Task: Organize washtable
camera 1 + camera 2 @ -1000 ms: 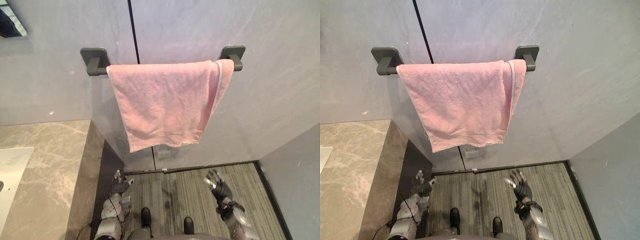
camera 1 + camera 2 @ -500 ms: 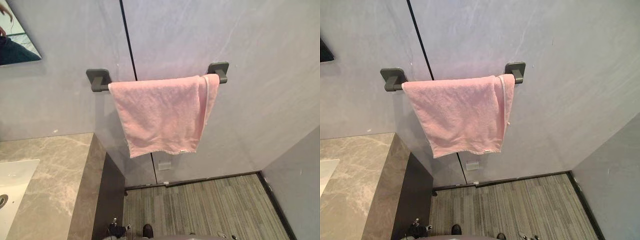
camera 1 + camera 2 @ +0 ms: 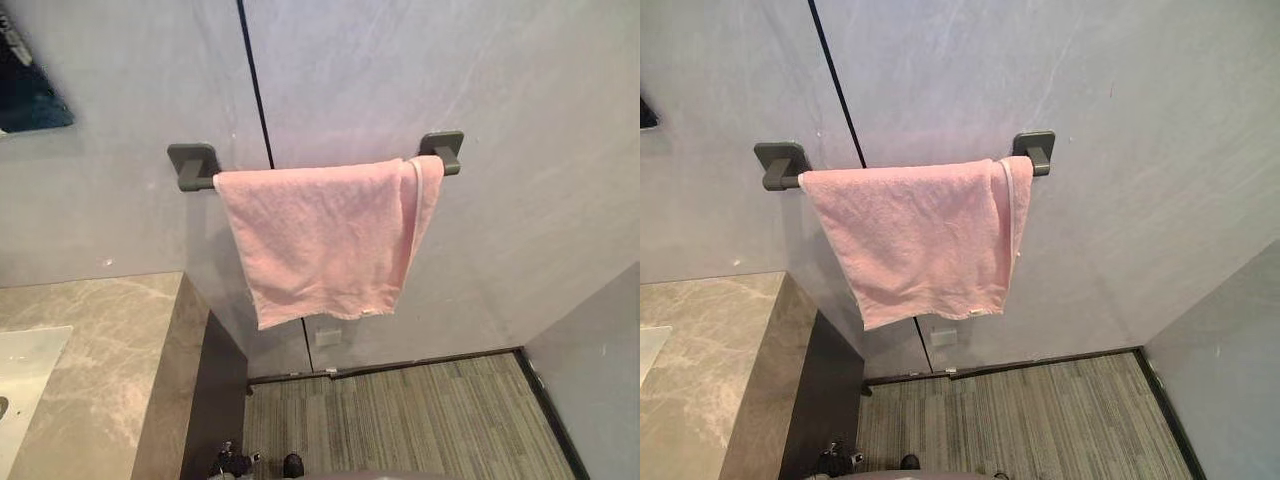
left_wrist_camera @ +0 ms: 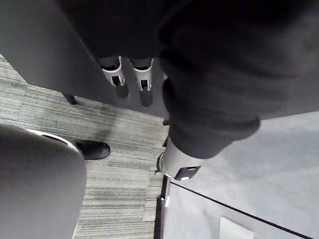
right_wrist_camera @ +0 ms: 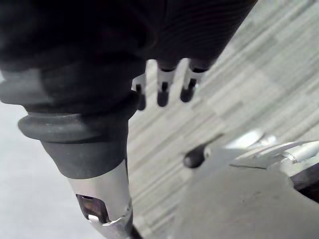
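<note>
Both of my hands are low near the floor and hold nothing. The left hand (image 4: 141,74) has relaxed, empty fingers, and the right hand (image 5: 163,84) is equally slack.

The pink towel (image 3: 320,240) hangs over the towel bar (image 3: 197,181) on the wall, above and to the right of the worktop (image 3: 100,360). The basin (image 3: 25,380) is at the worktop's left.

The towel sits toward the bar's right bracket, with its right side doubled over and its lower hem slanting.

Judgement: the towel is hung, but untidily. To finish well, I would:
- Raise both hands and pinch the cloth at the bar near each top corner.
- Slide it toward the centre.
- Smooth it downward until the hem is level.

I should not tug one side alone, as the cloth could slip off.
</note>
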